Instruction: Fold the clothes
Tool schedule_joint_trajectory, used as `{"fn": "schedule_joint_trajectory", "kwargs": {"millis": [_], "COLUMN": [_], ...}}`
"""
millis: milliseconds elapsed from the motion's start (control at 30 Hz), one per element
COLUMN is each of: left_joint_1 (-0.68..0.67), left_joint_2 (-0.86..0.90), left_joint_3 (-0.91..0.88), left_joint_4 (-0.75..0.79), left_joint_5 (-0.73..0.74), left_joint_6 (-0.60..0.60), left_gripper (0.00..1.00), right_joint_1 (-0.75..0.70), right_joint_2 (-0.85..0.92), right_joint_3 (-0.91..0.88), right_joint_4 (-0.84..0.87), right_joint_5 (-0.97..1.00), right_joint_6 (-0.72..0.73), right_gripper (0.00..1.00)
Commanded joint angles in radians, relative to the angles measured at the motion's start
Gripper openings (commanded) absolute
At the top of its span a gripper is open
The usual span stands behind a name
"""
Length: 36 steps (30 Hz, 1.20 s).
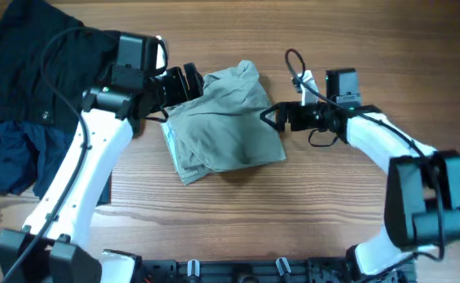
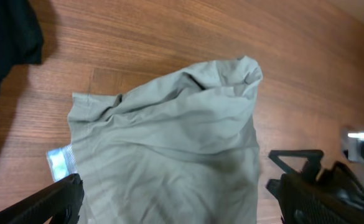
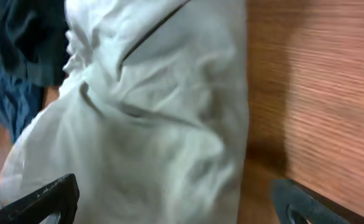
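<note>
The khaki-grey garment (image 1: 230, 126) is lying crumpled on the worktop (image 1: 332, 212), just beyond the black garment (image 1: 33, 47) and apart from it. The left end effector (image 1: 184, 82) is hovering between the black garment and the khaki one, at the khaki one's nearest upper edge, with its fingers spread and gripping nothing. The right end effector (image 1: 270, 116) is sitting on the side facing away from the black garment, also spread wide over the cloth. Both arms seem to be lining up for a grasp. To do it well, each should be closing on one firm hem or corner rather than a loose ridge of wrinkles. Both should then be lifting low and together, pulling the cloth taut so that it is settling flat before any fold. The pull should be going away from the black garment, so the two are not tangling. The hemmed edge with the light blue label (image 2: 60, 163) is facing the black garment, and a bunched peak is pointing away from it. The heap is nearly as wide as it is long. Its long axis, as far as I can judge, is running diagonally from the labelled corner to that peak.
</note>
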<state>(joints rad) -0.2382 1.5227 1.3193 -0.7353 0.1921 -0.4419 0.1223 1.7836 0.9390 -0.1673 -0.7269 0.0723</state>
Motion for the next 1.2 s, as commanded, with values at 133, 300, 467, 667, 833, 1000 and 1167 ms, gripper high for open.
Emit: {"fn": "schedule_joint_trajectory", "kwargs": {"millis": [133, 300, 467, 667, 833, 1000, 1167], "left_joint_1": [-0.002, -0.002, -0.019, -0.065, -0.074, -0.073, -0.071], "left_joint_2": [-0.029, -0.029, -0.029, -0.029, -0.029, -0.029, -0.029], "left_joint_3": [-0.003, -0.003, -0.003, -0.003, -0.003, -0.003, -0.003], "left_joint_4": [-0.081, -0.099, -0.104, -0.103, -0.104, -0.103, -0.085], "left_joint_5": [-0.010, -0.010, -0.010, -0.010, -0.010, -0.033, -0.037], "left_joint_6": [0.047, 0.050, 0.050, 0.050, 0.049, 0.050, 0.049], "left_gripper": [1.00, 1.00, 1.00, 1.00, 1.00, 1.00, 0.99], "right_joint_1": [-0.004, -0.004, -0.004, 0.028, 0.096, 0.126, 0.125], "right_joint_2": [0.036, 0.097, 0.158, 0.236, 0.304, 0.305, 0.296], "right_joint_3": [0.003, 0.004, 0.004, 0.004, 0.004, 0.027, 0.096], "right_joint_4": [0.068, 0.130, 0.198, 0.238, 0.264, 0.272, 0.272], "right_joint_5": [-0.041, -0.014, -0.024, -0.114, -0.114, -0.161, -0.269], "right_joint_6": [-0.204, -0.200, -0.164, 0.023, 0.121, 0.130, 0.192], "right_gripper": [1.00, 1.00, 1.00, 0.99, 0.98, 0.49, 0.04]}}
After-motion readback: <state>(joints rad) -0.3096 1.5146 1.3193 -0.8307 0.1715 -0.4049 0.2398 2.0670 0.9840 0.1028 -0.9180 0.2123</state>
